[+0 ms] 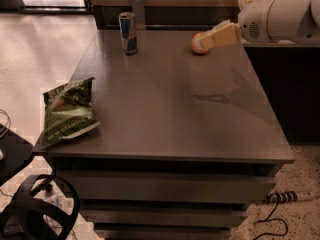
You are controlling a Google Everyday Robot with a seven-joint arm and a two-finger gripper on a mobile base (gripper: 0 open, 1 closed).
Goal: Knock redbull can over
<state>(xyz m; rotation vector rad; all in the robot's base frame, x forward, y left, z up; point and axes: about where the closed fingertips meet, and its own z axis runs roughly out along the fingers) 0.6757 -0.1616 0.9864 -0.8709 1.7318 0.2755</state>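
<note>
— Where is the gripper (pixel 205 42), and how do the jaws stand?

— It sits at the right side of the orange (pixel 196 44), its tip overlapping the fruit in the view. The jaws are wide open, though they look like one pale tapered wedge from this angle, and they hold nothing. I cannot tell whether the tip touches the orange or only passes in front of it.

— What is behind it?

— The white arm (pixel 280 18) runs off to the right of the orange and out of the picture. Its shadow (pixel 220 91) lies on the counter (pixel 165 124), in front of the orange.

— And the redbull can (pixel 128 33)?

— Upright on the counter, well to the left of the orange and near the back edge. It is well apart from the gripper.

— Anything else?

— A green snack bag (pixel 67 113) lies flat far to the front and left of the orange, at the counter's left edge. On the floor, further out the same way, is a black looped object (pixel 37 209). A cable (pixel 282 199) lies on the floor to the front and right of the orange.
</note>
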